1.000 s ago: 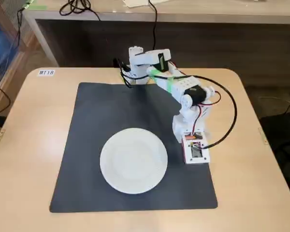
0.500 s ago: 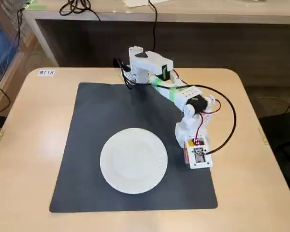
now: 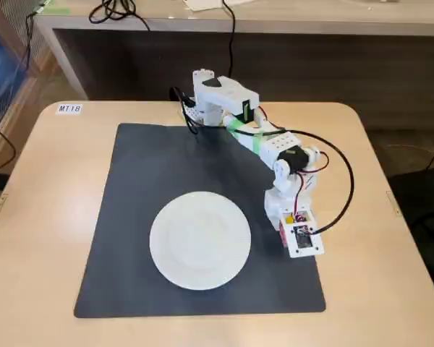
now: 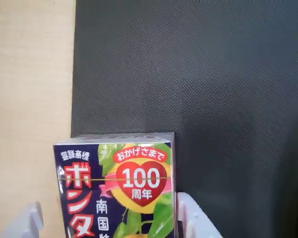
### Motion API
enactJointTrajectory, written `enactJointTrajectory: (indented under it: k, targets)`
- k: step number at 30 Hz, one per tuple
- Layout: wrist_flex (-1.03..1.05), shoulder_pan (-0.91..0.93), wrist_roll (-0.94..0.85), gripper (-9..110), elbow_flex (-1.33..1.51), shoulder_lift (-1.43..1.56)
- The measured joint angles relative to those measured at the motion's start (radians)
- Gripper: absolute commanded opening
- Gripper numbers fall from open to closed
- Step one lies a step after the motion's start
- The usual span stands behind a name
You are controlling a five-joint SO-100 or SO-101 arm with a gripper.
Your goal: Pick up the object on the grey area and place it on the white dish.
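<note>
The small box [image 4: 120,186], printed dark blue, yellow and green with a red heart reading "100", lies on the dark grey mat [image 4: 213,74] close to the mat's edge. My gripper [image 4: 109,215] is open, with one white finger [image 4: 27,220] a little apart from the box on the left and the other [image 4: 191,218] right against its right side. In the fixed view the gripper [image 3: 301,242] points down over the right part of the mat [image 3: 152,166] and hides the box. The white plate [image 3: 200,240] sits on the mat to the gripper's left and has nothing on it.
The mat lies on a light wooden table [image 3: 50,217]. The arm's base [image 3: 215,97] stands at the table's back edge, with cables [image 3: 343,181] looping along the arm. A desk [image 3: 311,22] runs behind the table. A small label [image 3: 69,108] sits at the back left.
</note>
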Motion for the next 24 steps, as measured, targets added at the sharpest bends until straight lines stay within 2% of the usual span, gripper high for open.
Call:
enactJointTrajectory:
  k: [13, 24]
  targets:
    - [-0.009, 0.021, -0.028, 19, -0.015, -0.048]
    - [-0.017, 0.026, -0.028, 18, -0.023, -0.048]
